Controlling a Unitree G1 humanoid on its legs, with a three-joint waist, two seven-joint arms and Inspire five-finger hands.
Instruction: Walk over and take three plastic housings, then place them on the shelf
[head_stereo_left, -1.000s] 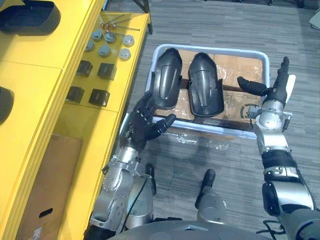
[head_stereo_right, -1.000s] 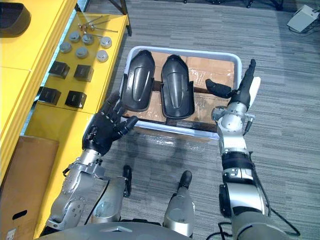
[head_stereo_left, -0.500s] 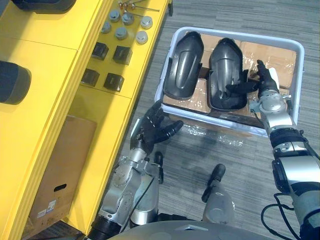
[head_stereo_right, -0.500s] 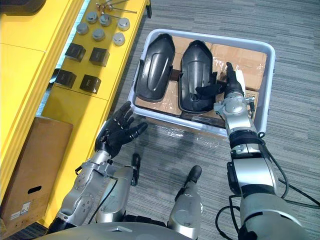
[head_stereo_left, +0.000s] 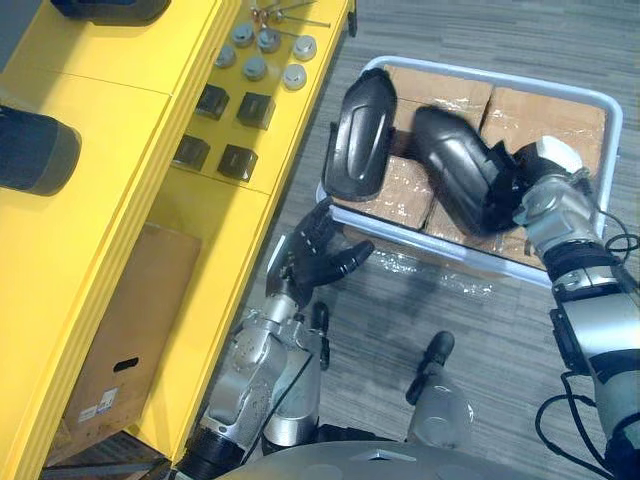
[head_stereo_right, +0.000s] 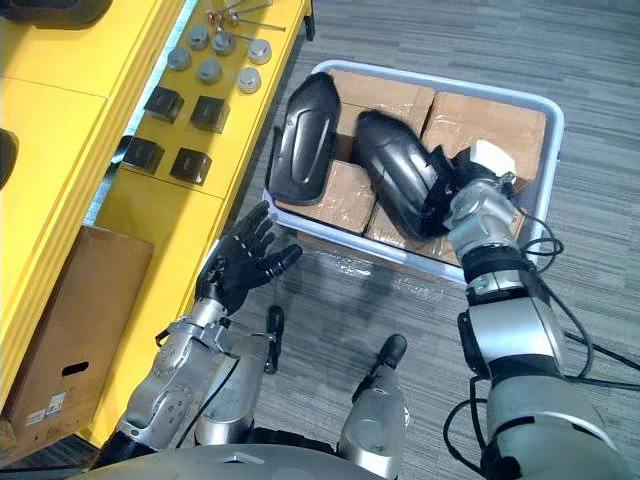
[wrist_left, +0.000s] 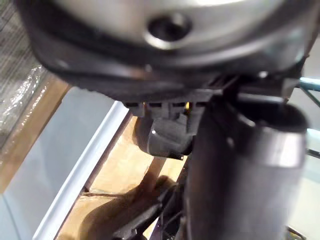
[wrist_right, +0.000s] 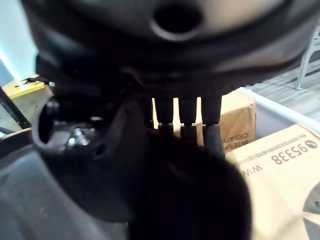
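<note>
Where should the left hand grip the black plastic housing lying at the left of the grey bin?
Probably the near end of the black plastic housing, which lies by the near-left corner of the grey bin. The open left hand hovers just outside, so come over that rim, fingers and thumb across the domed shell.

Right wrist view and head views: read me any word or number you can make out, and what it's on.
"95338": on the near cardboard box in the bin.
Letters below it and on the box behind it: cut off, unreadable.
Label on the carton by the yellow shelf: too small to read.
</note>
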